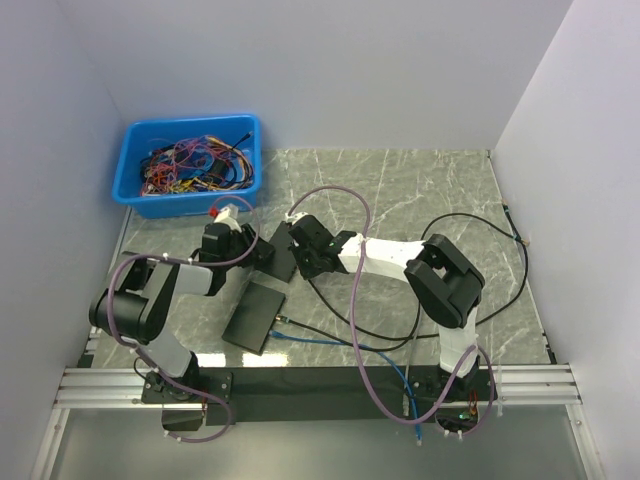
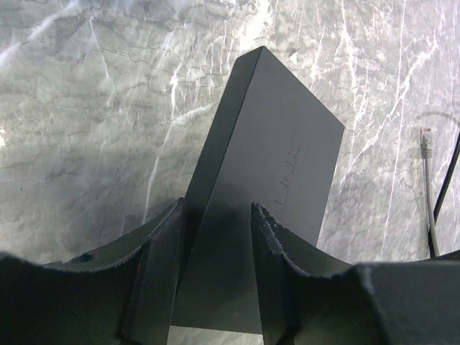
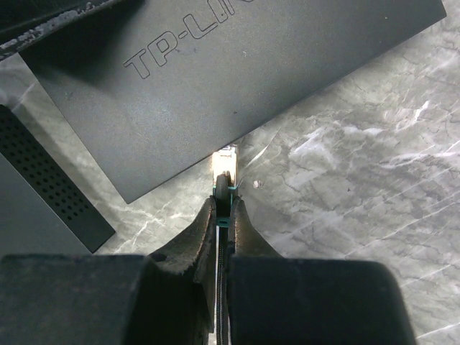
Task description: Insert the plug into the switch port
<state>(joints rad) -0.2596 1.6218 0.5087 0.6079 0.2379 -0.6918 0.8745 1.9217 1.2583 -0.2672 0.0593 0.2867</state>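
Matte black switch (image 3: 215,86) — flat slab | clear squarish plug (image 3: 226,162) | veined grey marble table (image 3: 345,165)

Top view: we look down from above and behind the arm bases (image 1: 168,385), over the whole table (image 1: 440,190).
Left wrist: we look close down the switch (image 2: 266,180).
Right wrist: we face its edge, low and near.
Shared: the switch.
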